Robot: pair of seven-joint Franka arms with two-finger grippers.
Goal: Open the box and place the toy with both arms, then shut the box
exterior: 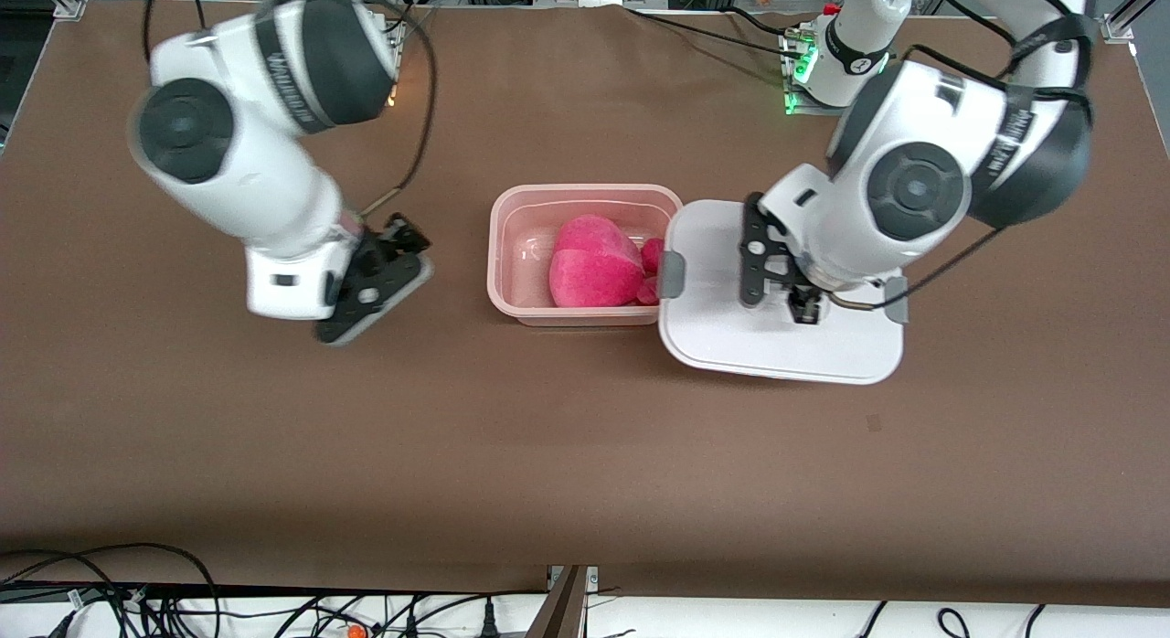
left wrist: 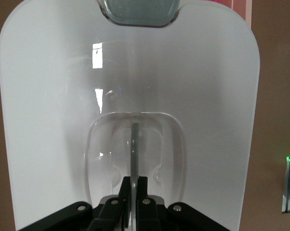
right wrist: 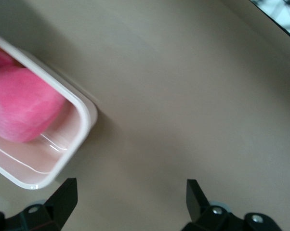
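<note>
The pink box base [exterior: 512,208] stands open mid-table with the hot-pink plush toy [exterior: 594,263] inside it. The white lid [exterior: 777,345] with grey side clips [exterior: 672,274] is held in the air beside the base toward the left arm's end, one edge seeming to overlap the base's rim in the front view. My left gripper [exterior: 804,309] is shut on the lid's clear centre handle [left wrist: 134,144]; the lid [left wrist: 53,96] fills the left wrist view, with the gripper [left wrist: 135,185] clamped on the handle. My right gripper [exterior: 409,240] is open and empty over bare table toward the right arm's end. The right wrist view shows the gripper [right wrist: 130,192], the box corner [right wrist: 82,120] and the toy [right wrist: 19,106].
The brown table [exterior: 585,455] carries nothing else. The arm bases and a green-lit unit [exterior: 795,71] stand along the edge farthest from the front camera. Cables [exterior: 137,592] hang along the edge nearest to it.
</note>
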